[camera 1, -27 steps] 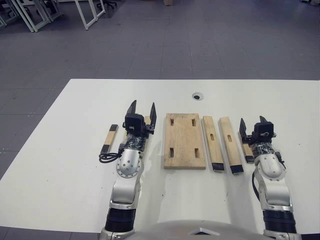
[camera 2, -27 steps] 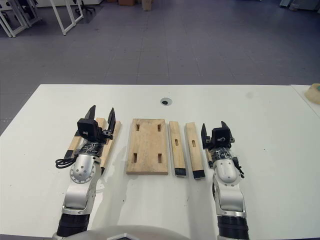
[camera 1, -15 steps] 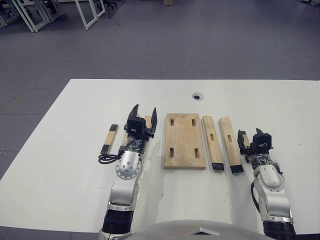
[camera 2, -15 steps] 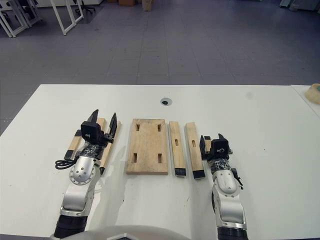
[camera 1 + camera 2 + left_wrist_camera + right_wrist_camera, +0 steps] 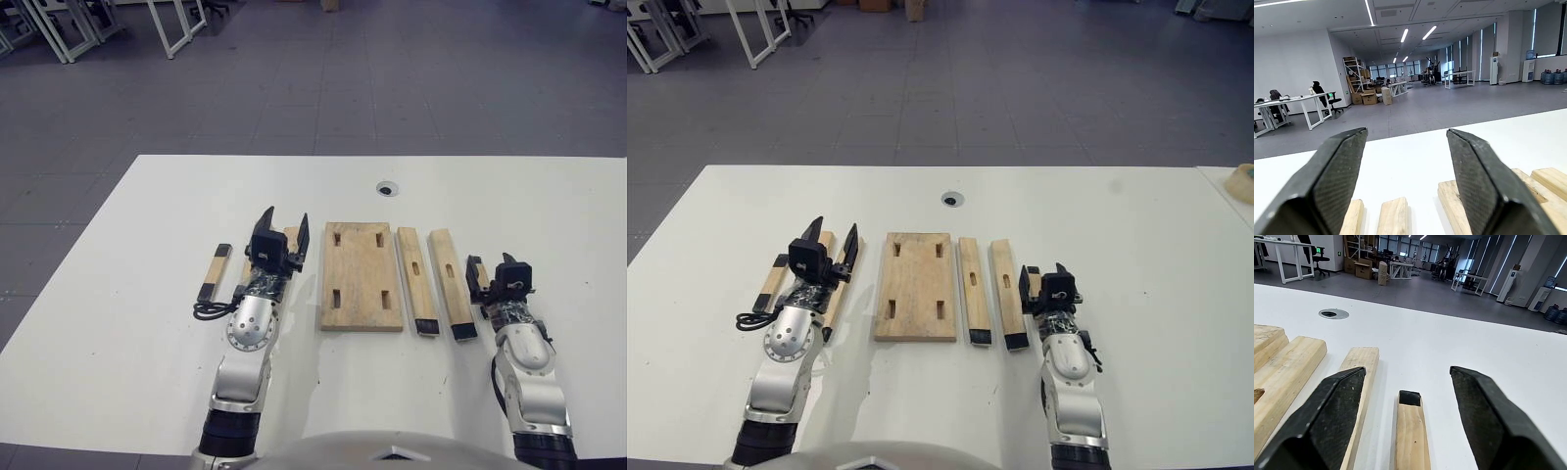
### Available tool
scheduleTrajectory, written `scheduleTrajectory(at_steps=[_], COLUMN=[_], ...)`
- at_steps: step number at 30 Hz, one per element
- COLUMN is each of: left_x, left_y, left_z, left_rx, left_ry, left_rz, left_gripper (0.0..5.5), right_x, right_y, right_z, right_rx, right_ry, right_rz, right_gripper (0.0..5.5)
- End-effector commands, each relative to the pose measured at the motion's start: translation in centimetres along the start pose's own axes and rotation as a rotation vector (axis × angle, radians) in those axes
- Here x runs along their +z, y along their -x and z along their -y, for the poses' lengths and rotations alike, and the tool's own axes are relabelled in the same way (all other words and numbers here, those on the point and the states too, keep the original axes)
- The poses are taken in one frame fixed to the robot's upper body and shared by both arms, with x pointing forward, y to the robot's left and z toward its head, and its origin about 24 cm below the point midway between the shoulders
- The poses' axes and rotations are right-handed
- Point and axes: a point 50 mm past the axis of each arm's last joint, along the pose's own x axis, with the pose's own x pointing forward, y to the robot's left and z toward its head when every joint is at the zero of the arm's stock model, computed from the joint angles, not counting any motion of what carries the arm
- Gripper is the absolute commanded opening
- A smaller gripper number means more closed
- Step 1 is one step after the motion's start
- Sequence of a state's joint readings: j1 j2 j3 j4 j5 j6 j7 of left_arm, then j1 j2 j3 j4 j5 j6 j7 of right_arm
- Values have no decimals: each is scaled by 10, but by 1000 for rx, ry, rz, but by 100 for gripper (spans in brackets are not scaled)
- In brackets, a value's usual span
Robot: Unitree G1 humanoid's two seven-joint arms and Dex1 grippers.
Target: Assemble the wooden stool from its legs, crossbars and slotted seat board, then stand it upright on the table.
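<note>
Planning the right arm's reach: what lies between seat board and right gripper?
Two slotted legs, side by side, lie between seat board and right gripper; both eye views show them.

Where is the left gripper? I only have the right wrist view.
Observer: The left gripper is over a group of wooden pieces on the left side of the seat board, fingers open.
Operator: How many slots in that board?
Observer: Four, two near each short end; the board lies flat.
Operator: Anything further left of that arm?
Observer: Yes, a short crossbar with a black end lies on its own on the table.
</note>
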State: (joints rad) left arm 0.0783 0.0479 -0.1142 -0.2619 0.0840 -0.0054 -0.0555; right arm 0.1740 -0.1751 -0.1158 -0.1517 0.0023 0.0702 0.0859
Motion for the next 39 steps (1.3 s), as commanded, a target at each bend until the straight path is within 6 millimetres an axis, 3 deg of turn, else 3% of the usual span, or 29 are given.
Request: scheduleTrajectory(at_steps=[1, 6, 14, 19, 25, 29, 39], left_x=[0, 0, 2, 4, 3, 1, -1], left_y=[-3, -3, -3, -2, 0, 2, 5], left_z=[0, 0, -2, -6, -6, -6, -6], left_rx=[-11, -9, 6, 38, 53, 57, 60], left_ry=[-4, -21, -33, -48, -44, -41, -35], left_rz=[-7, -10, 5, 28, 27, 19, 4], left_gripper=[297, 297, 297, 297, 297, 297, 297], right_x=[-3, 9, 58, 68, 47, 4, -29], right_y=[1, -5, -14, -19, -14, -2, 23], right_z=[1, -5, -32, -39, -20, 4, 21], right_rx=[-14, 7, 109, 148, 74, 6, 15], right_ry=[-2, 4, 34, 29, 12, -19, -27], right_rz=[-18, 34, 290, 344, 237, 36, -155], right_gripper=[317, 317, 317, 317, 317, 317, 317])
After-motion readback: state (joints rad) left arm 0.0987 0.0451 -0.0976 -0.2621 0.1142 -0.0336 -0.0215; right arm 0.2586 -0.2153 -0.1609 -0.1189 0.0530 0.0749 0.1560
